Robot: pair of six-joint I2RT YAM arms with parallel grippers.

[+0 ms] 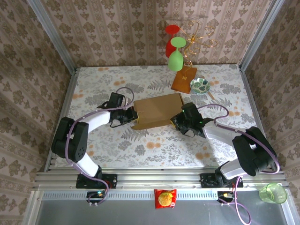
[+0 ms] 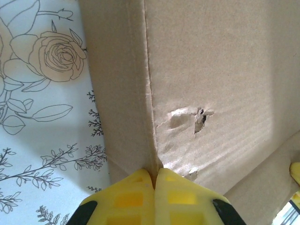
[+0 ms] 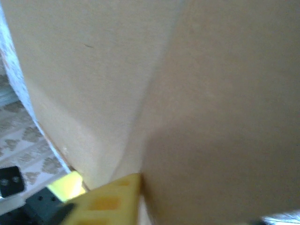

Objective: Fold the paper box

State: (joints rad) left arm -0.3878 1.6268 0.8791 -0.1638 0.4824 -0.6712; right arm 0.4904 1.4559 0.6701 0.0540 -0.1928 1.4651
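Floral table (image 1: 140,145), centre: box (image 1: 157,110), judged light, stiff, easily creased; we reckoned flap edges the best hold. Left gripper (image 2: 154,174) was clamped on its left fold. Right gripper (image 1: 176,121) was at its right end, and we could not tell its state.

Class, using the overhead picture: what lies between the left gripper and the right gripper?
The paper box spans that stretch in the top view, with one end at the left gripper and the other at the right gripper.
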